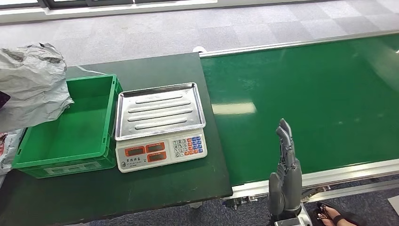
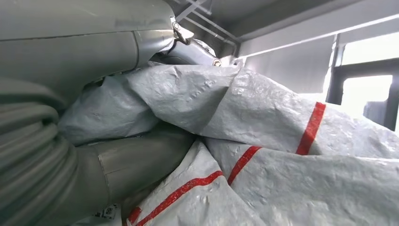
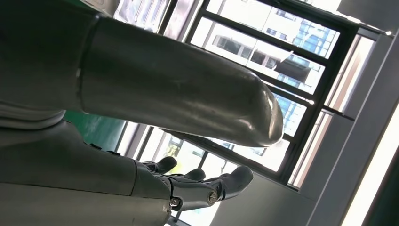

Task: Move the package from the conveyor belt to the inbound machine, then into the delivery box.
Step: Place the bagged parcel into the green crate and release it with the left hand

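My left hand [image 2: 70, 155] grips the package [image 1: 30, 84], a crumpled grey woven bag with red stripes, held over the left edge of the green delivery box [image 1: 70, 129]. My right hand [image 1: 285, 174] stands spread and empty above the conveyor belt [image 1: 306, 94].

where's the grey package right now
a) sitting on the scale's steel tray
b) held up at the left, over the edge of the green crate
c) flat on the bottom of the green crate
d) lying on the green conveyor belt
b: the grey package hangs over the green crate's left edge, gripped by the left hand; the scale's tray and conveyor belt are bare.
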Motion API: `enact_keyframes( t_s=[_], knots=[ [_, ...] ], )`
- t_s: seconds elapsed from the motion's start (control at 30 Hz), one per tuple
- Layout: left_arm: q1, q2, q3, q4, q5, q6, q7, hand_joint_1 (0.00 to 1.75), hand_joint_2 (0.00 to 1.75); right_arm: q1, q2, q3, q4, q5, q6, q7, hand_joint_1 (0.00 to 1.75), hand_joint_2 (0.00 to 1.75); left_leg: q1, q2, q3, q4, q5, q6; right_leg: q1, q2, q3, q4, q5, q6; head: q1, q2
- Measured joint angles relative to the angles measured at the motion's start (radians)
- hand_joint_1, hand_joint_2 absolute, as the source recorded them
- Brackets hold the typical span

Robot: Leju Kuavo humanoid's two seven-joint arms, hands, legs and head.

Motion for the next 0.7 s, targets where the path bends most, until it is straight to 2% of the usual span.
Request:
enact_keyframes(
  t_s=[0.13, 0.33, 0.37, 0.43, 0.47, 0.5, 0.57, 0.7],
  knots=[
    [-0.005, -0.008, 0.0, 0.061, -0.003, -0.002, -0.013, 1.75, 1.75, -0.02, 0.0, 0.01, 0.021, -0.008, -0.001, -0.001, 0.0, 0.0, 0.0, 0.0, 0.0, 0.0, 0.0, 0.0, 0.0, 0.0, 0.0, 0.0, 0.0, 0.0, 0.0, 0.0],
    [0.033, -0.049, 0.0, 0.095, 0.01, -0.001, -0.044, 1.75, 1.75, -0.036, -0.003, 0.022, 0.04, -0.018, -0.009, -0.001, 0.0, 0.0, 0.0, 0.0, -0.001, 0.0, 0.0, 0.0, 0.0, 0.0, 0.0, 0.0, 0.0, 0.0, 0.0, 0.0],
    [0.037, -0.054, 0.0, 0.099, 0.011, -0.001, -0.045, 1.47, 1.75, -0.037, -0.003, 0.023, 0.042, -0.018, -0.009, -0.001, 0.0, 0.0, 0.0, 0.0, -0.001, 0.0, 0.0, 0.0, 0.0, 0.0, -0.001, 0.0, 0.0, 0.0, 0.0, 0.0],
    [0.043, -0.061, 0.0, 0.104, 0.012, -0.004, -0.048, 0.6, 1.75, -0.038, -0.003, 0.024, 0.047, -0.018, -0.01, -0.001, 0.0, 0.0, 0.0, 0.0, -0.001, 0.0, 0.0, 0.0, 0.0, 0.0, -0.001, 0.0, 0.0, 0.0, 0.0, 0.0],
    [0.045, -0.065, 0.0, 0.105, 0.014, -0.011, -0.052, 0.17, 1.31, -0.039, -0.003, 0.025, 0.048, -0.019, -0.01, -0.001, 0.0, 0.0, 0.0, 0.0, 0.0, 0.0, 0.0, 0.0, 0.0, 0.0, -0.001, 0.0, 0.0, 0.0, 0.0, 0.0],
    [0.049, -0.069, -0.001, 0.105, 0.015, -0.022, -0.057, 0.0, 0.87, -0.04, -0.004, 0.025, 0.05, -0.019, -0.009, 0.0, 0.0, 0.0, 0.0, 0.0, 0.0, 0.0, 0.0, 0.0, 0.0, 0.0, -0.001, 0.0, 0.0, 0.0, 0.0, 0.0],
    [0.064, -0.082, -0.002, 0.097, 0.02, -0.045, -0.072, 0.0, 0.0, -0.041, -0.005, 0.026, 0.054, -0.019, -0.01, 0.0, 0.0, 0.0, 0.0, 0.0, 0.0, 0.0, 0.0, 0.0, 0.0, 0.0, -0.001, 0.0, 0.0, 0.0, 0.0, 0.0],
    [0.124, -0.121, -0.005, 0.016, 0.086, -0.075, -0.097, 0.0, 0.0, -0.039, -0.012, 0.026, 0.063, -0.023, -0.014, -0.002, 0.0, 0.0, 0.0, 0.0, 0.0, 0.0, 0.0, 0.0, 0.0, 0.0, -0.001, 0.0, 0.0, 0.0, 0.0, 0.0]
  ],
)
